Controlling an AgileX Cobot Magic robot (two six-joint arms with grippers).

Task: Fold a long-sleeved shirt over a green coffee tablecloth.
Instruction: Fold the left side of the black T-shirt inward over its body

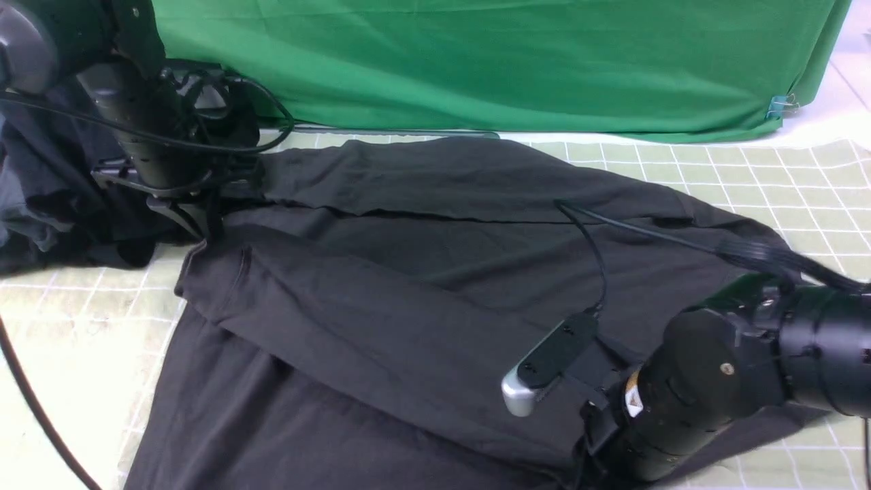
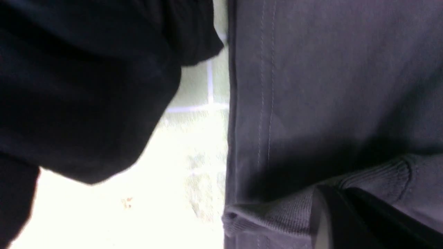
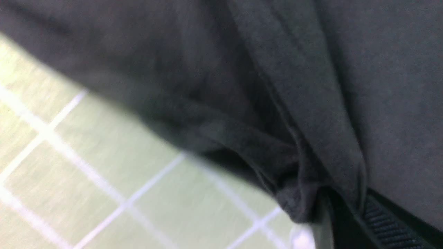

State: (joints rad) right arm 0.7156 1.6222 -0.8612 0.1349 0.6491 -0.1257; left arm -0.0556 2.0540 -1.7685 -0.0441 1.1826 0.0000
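Note:
The long-sleeved shirt, dark charcoal, lies spread and partly folded across the green coffee tablecloth, a pale yellow-green cloth with a white grid. At the shirt's far left edge my left gripper is raised above the cloth. In the left wrist view that gripper is shut on a ribbed band of the shirt. My right arm leans over the shirt's near right edge, and its own wrist hides its fingertips in the front view. The right gripper is shut on a bunched fold of the shirt, just above the tablecloth.
A vivid plain green fabric hangs along the back. A blacker heap of garments lies at the far left, beside the left arm. The right arm's cable trails over the shirt. Another black cable crosses the near left corner.

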